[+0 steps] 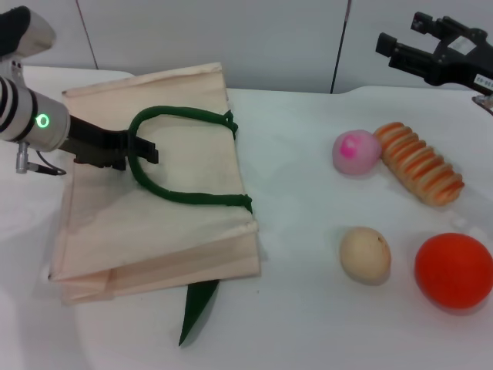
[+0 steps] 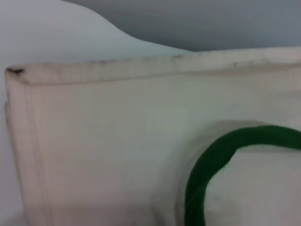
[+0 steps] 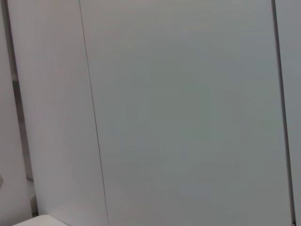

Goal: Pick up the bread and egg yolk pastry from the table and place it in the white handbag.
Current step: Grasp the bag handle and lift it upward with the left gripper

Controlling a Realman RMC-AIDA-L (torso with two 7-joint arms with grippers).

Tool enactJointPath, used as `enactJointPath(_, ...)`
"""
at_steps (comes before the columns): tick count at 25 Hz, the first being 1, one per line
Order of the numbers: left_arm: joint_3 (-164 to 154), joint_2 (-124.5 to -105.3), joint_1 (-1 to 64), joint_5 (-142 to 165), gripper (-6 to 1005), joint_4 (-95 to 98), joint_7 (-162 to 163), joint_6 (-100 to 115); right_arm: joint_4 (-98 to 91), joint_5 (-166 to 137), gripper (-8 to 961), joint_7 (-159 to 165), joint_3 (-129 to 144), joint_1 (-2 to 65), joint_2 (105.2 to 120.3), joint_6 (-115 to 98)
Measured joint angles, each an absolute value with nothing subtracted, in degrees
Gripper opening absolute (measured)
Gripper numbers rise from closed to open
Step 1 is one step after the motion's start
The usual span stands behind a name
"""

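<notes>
The white handbag [image 1: 169, 223] lies flat on the table at the left, with its dark green handle [image 1: 185, 196] looped on top. My left gripper [image 1: 132, 150] is right at the left side of that handle loop, over the bag. The left wrist view shows the bag's fabric [image 2: 108, 136] and handle [image 2: 211, 165] close up. The bread [image 1: 420, 162] lies at the far right. The egg yolk pastry [image 1: 365, 254] sits nearer the front. My right gripper [image 1: 404, 37] is open and empty, raised high behind the bread.
A pink ball [image 1: 356, 151] touches the bread's left end. A bright orange ball [image 1: 454, 270] sits right of the pastry. A second green strap [image 1: 199, 308] pokes out under the bag's front edge. The right wrist view shows only wall panels.
</notes>
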State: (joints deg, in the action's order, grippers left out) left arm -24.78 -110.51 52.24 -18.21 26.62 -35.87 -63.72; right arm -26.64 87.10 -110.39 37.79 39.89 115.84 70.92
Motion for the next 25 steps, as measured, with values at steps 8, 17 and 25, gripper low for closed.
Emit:
enactJointPath(8, -24.8, -110.09, 53.4, -16.6, 720, 25.1, -35.5, -63.1, -26.5, 87.1, 882, -110.4, 37.8, 39.9, 115.84, 70.9)
enactJointPath(17, -24.8, -109.69, 54.1, -14.7, 699, 24.1, -34.2, -63.0, -26.5, 87.6, 881, -110.4, 37.8, 40.1, 115.84, 72.4)
enactJointPath(25, -24.8, -109.3, 54.3, -13.7, 675, 23.7, -33.5, -63.1, -26.5, 87.7, 882, -110.4, 37.8, 40.1, 115.84, 72.6)
